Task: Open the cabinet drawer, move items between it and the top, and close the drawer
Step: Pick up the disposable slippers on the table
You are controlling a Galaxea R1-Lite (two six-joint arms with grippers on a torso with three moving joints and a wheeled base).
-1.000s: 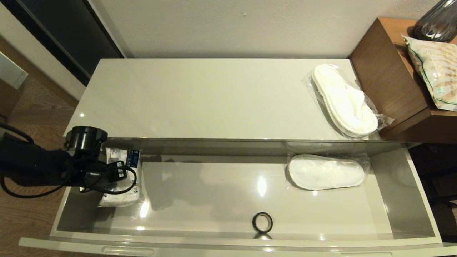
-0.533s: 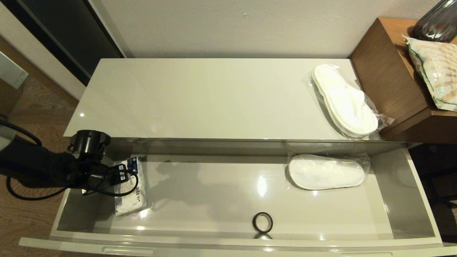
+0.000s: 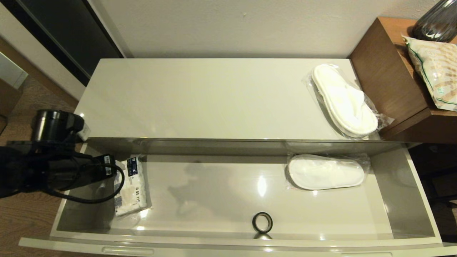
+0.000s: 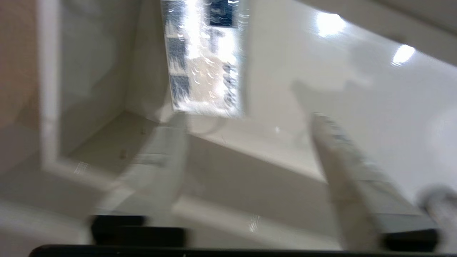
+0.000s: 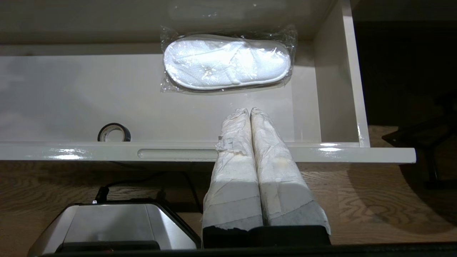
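Fingers of my left pincer [image 4: 246, 117] stood wide apart, holding nothing, above the tissue pack [image 3: 131, 185]. It lay in the open drawer's [image 3: 228, 243] left end, long axis front-to-back. One wrapped slipper [image 3: 325, 172] lay crosswise there, near a black ring [image 3: 262, 222]; another [image 3: 343, 100] sat on the top [image 3: 200, 96]. My right pincer [image 5: 250, 111] was closed, empty.

A brown wooden table [image 3: 387, 76] stands at the right, against the plain wall [image 3: 232, 25]. On it lie a green-trimmed patterned bag [image 3: 433, 69] and, behind that, a dark ribbed glass vase [image 3: 435, 21]. Wood-grain flooring [image 5: 375, 200] runs underneath everything.
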